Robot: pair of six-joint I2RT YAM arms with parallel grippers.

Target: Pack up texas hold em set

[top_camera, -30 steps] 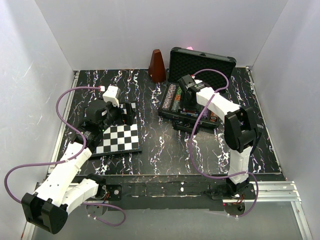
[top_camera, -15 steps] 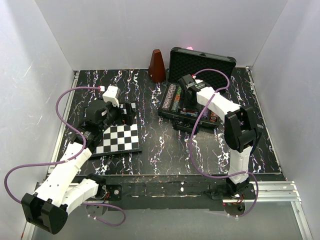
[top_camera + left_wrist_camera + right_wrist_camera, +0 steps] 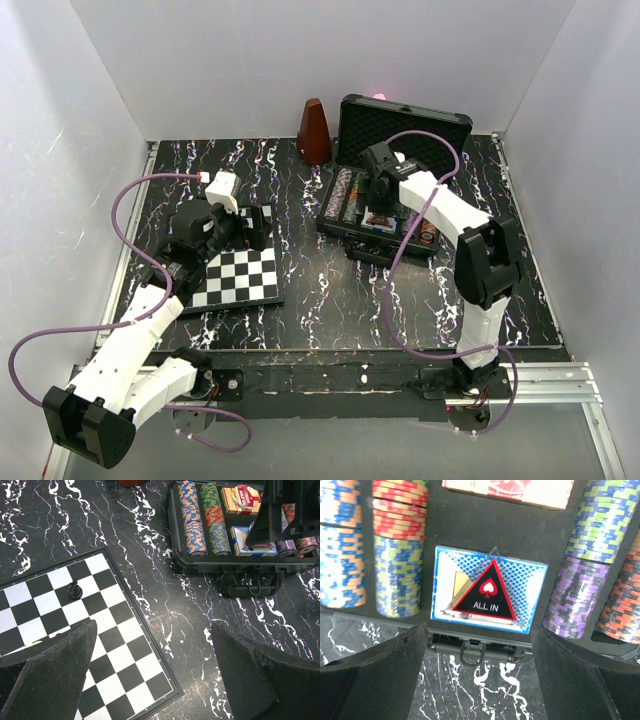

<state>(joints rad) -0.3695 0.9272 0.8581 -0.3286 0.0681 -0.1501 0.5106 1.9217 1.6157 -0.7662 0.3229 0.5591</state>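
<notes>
The black poker case lies open at the back right, its foam-lined lid standing up behind it. In the right wrist view it holds rows of striped chips, and a blue card box with a black "ALL IN" triangle on top. My right gripper is open and empty. It hovers over the case's front edge and handle, and it also shows in the top view. My left gripper is open and empty over the chessboard's corner. The case also shows in the left wrist view.
A black-and-white chessboard lies at the left, with one black piece on it. A brown metronome stands at the back next to the lid. White walls close in the table on three sides.
My right gripper has moved a little back and to the right over the case, uncovering the card box. The left arm has not moved.
</notes>
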